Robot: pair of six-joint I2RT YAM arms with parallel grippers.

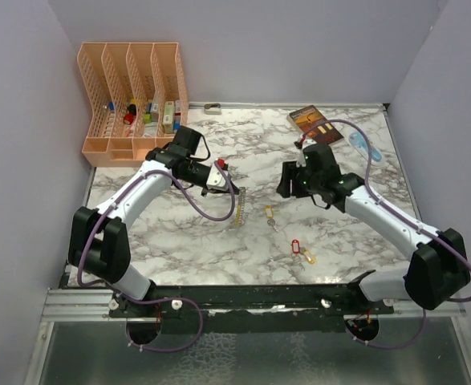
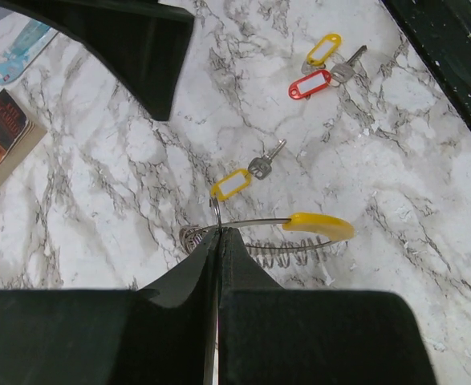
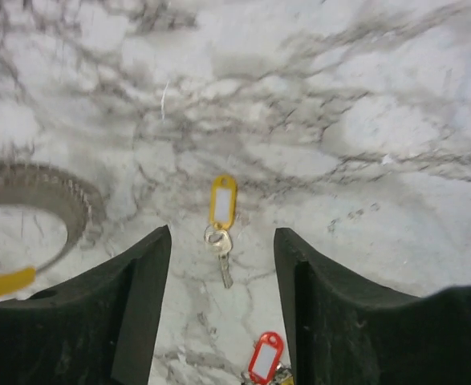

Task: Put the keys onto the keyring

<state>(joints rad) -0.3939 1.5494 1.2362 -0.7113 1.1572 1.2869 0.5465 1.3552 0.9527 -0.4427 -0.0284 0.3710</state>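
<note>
The keyring (image 1: 237, 210) is a silvery wire and coil loop with a curved yellow segment (image 2: 319, 225). My left gripper (image 1: 227, 184) is shut on its wire (image 2: 219, 231), with the loop held up above the table. A key with a yellow tag (image 2: 232, 183) lies just beyond the loop. It also shows below my open, empty right gripper (image 3: 221, 234), between the fingers on the table (image 3: 222, 202). A red-tagged key (image 2: 310, 83) and another yellow-tagged key (image 2: 324, 48) lie together nearer the front edge (image 1: 299, 249). My right gripper (image 1: 286, 183) hovers right of the keyring.
A peach file organizer (image 1: 131, 96) with small items stands at the back left. A book (image 1: 315, 122) and a blue plastic object (image 1: 364, 147) lie at the back right. Grey walls close in the sides. A black rail (image 1: 243, 295) runs along the front edge.
</note>
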